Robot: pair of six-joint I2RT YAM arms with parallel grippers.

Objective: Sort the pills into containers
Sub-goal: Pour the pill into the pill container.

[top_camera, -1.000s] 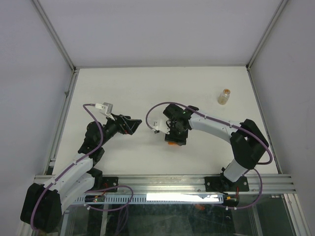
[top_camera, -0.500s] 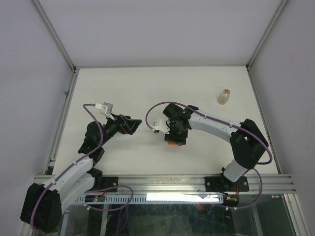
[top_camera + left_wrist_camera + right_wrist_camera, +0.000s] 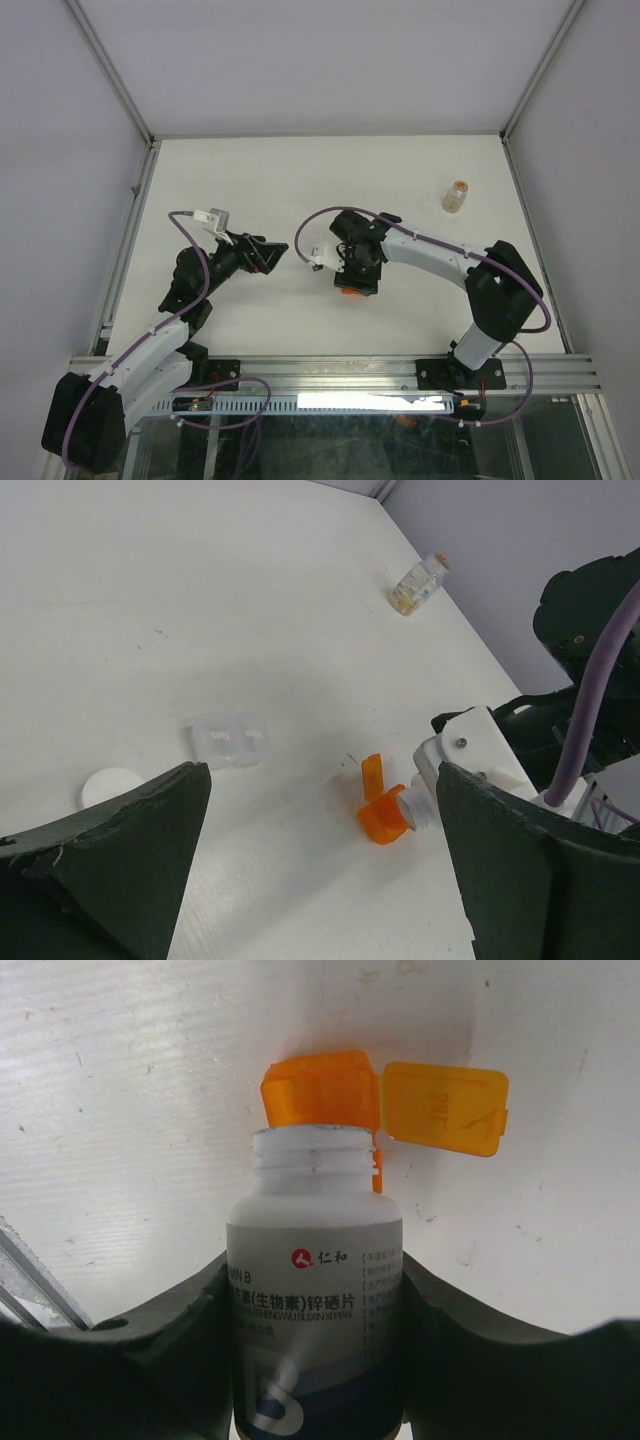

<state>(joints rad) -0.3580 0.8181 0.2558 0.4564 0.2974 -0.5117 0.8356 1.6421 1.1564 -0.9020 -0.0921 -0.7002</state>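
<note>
The white surface (image 3: 250,180), boxed in by pale walls, looks just as it did a second ago. Nothing lying on it has shifted, and the right arm has crept only a hair. The right pincer (image 3: 315,1290) stays clamped on the white bottle (image 3: 315,1175), which is uncapped and tipped so that its mouth sits right at the little orange cup (image 3: 320,1090). The cup's flip lid (image 3: 445,1108) hangs open beside it. From the left wrist view the bottle's neck seems to touch the cup. I cannot see whether any pills are passing across, and none show loose on the surface. To my eye that stillness means the pour is under way or being waited out, not finished.

The left pincer (image 3: 320,880) hangs with its jaws wide apart, holding nothing, aimed at the same spot. Near it a small clear box sits on the surface with a white disc (image 3: 110,785), likely the white bottle's cap, just beside. Well apart, toward the far right, a vial (image 3: 456,196) stands upright with pale yellowish contents, so one container seems already served.
</note>
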